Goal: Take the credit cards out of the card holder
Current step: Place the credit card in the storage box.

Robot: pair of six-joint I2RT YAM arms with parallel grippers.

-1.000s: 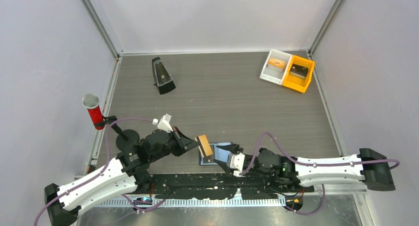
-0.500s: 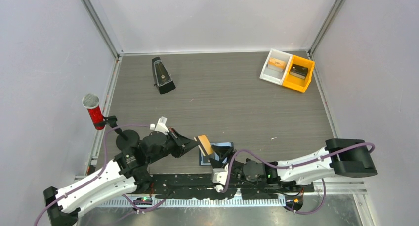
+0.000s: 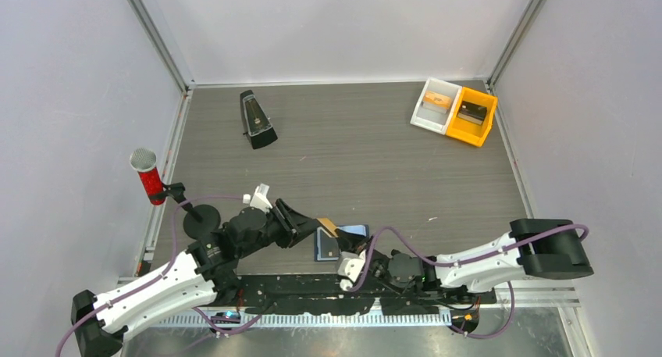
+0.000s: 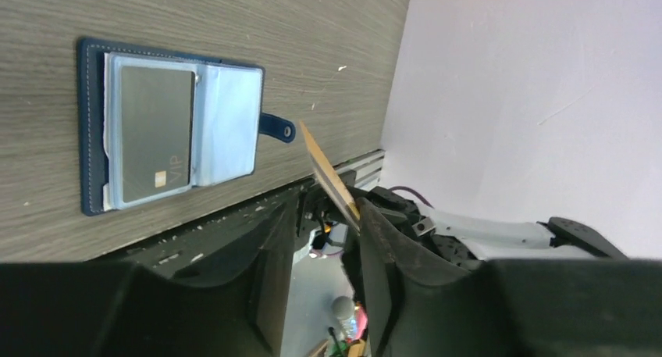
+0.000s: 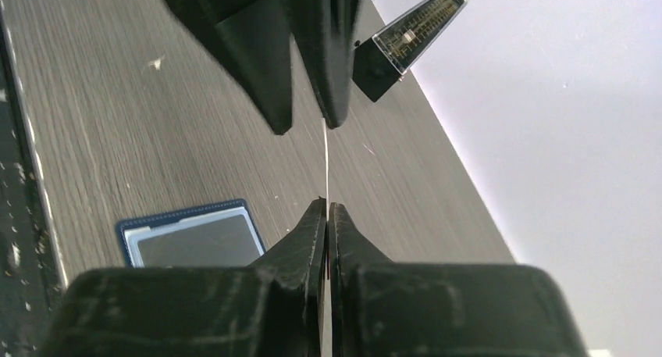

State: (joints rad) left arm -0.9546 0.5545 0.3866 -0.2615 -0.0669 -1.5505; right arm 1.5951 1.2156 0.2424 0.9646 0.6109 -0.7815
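Orange card [image 5: 325, 163] pinched by right gripper [image 5: 327, 205]; apparently loose within left gripper [image 4: 328, 210].

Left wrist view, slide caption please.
Open wallet on the table holds a dark card; a yellow card stands between the fingers of the left hand.

2 white-shelled, black-jointed arms [image 3: 156, 290] trail purple cables [image 3: 204, 198].

Out of the wallet: the navy bifold card holder [image 4: 226, 123] lies open and flat on the bench [image 4: 234, 21], its pale blue inside facing up and its snap tab sticking out from one side. A dark grey card [image 4: 152, 134] marked VIP sits in one half. An orange-yellow card [image 4: 328, 173] is tilted in the air just beyond the holder's tab side, pinched by the right claw [image 5: 326, 205].
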